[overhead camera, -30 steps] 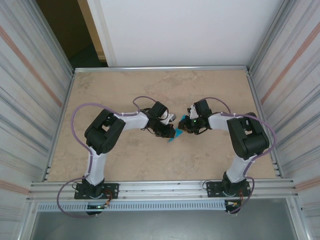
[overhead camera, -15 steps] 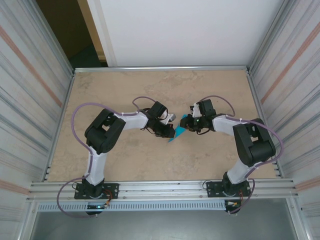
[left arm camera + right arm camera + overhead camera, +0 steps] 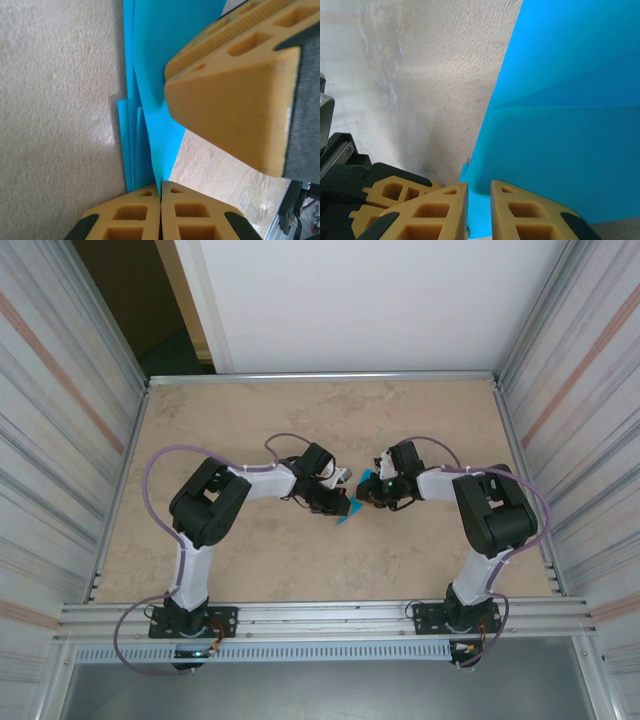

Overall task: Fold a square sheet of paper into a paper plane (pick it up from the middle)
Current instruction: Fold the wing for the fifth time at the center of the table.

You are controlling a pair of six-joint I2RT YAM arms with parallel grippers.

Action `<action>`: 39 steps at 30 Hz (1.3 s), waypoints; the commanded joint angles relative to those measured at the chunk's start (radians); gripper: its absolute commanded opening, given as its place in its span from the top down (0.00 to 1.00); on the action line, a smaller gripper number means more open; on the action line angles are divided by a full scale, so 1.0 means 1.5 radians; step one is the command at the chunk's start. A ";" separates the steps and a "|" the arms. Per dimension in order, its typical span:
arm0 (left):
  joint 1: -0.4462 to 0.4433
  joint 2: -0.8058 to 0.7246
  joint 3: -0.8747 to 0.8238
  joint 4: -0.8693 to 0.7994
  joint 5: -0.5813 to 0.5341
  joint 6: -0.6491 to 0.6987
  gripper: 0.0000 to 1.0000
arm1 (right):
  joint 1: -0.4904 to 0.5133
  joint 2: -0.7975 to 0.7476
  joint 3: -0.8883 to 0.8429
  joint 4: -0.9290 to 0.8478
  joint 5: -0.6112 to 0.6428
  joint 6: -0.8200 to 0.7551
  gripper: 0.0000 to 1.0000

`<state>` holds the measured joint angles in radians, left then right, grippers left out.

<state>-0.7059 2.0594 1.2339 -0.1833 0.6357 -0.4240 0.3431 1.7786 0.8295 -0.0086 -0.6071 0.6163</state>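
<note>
Our left claw [image 3: 160,194] is pinched tight on the folded paper [image 3: 155,50], which runs straight ahead from its fingertips over the table [image 3: 50,100]. Our right claw [image 3: 479,192] is narrow, fingers slightly apart, with the paper's edge between them.

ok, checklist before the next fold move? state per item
1. Left gripper shut on paper sheet: ok.
2. Right gripper clamped: cannot tell; the sheet sits in a narrow gap between its fingers.
3. Folds in place: ok; stacked layers show in the left wrist view.
4. Two grippers apart from each other: cannot tell; very close.
5. Sheet lifted off table: cannot tell.
</note>
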 commanded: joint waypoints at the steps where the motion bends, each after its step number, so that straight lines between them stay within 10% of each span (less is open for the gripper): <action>1: 0.002 0.038 -0.024 -0.038 -0.042 0.007 0.92 | 0.006 0.021 0.021 -0.021 0.006 -0.017 0.81; 12: 0.002 -0.011 -0.027 -0.035 -0.040 0.000 0.90 | 0.017 0.044 0.050 -0.115 0.080 -0.032 0.84; 22: 0.010 -0.134 -0.024 -0.057 -0.099 -0.019 0.68 | 0.019 0.048 0.051 -0.117 0.080 -0.034 0.83; 39: -0.025 -0.049 0.052 -0.078 -0.053 -0.010 0.91 | 0.019 0.054 0.050 -0.120 0.079 -0.032 0.84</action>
<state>-0.7403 1.9572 1.2720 -0.2478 0.5411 -0.4568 0.3664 1.8137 0.9070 -0.1219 -0.5472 0.5903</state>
